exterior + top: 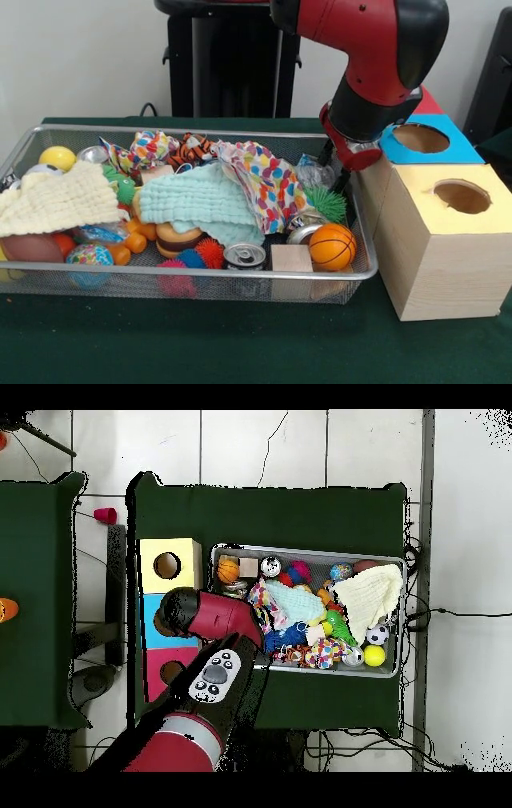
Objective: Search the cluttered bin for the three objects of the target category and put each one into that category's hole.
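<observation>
My hand (342,164) hangs at the right end of the bin (48,130), low beside the blue-topped box (464,150) — the fingers are in view below my wrist, set apart, but I cannot tell just how far it is open or whether it holds anything. Just left of it, in the bin's far right corner, lies a crinkled clear bottle (314,171), touching the green spiky ball (326,203). The hole (421,138) in the blue top sits just right of my wrist, uncovered. Nearer stands the yellow-topped box (448,240). Across the bin lie a polka-dot cloth (268,186), a pale green cloth (200,200), a can (244,255) and a small basketball (332,246) — all on the green table (200,344).
</observation>
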Tool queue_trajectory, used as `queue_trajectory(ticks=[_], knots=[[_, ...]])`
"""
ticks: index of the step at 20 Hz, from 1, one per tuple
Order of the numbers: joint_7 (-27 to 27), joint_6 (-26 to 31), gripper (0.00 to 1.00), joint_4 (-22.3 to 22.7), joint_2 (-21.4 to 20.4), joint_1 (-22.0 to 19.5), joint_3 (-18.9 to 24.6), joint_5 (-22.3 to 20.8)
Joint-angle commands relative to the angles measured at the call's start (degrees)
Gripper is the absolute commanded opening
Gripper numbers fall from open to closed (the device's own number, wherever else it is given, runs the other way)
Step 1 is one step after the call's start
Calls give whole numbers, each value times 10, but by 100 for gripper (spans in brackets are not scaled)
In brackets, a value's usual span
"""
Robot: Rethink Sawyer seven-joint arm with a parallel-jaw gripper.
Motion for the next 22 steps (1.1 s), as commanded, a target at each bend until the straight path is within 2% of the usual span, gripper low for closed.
queue_trajectory(ticks=[1, 5, 7, 8, 11, 16, 22], knots=[[69, 100, 100, -72, 111, 1, 10, -47], [63, 138, 100, -74, 100, 2, 2, -52], [74, 166, 100, -87, 111, 3, -5, -53], [87, 173, 100, -99, 125, 9, -16, -57], [129, 135, 100, -122, 178, 27, -50, -62], [234, 123, 100, -185, 294, 87, -173, -80], [250, 99, 100, -196, 337, 98, -203, -33]])
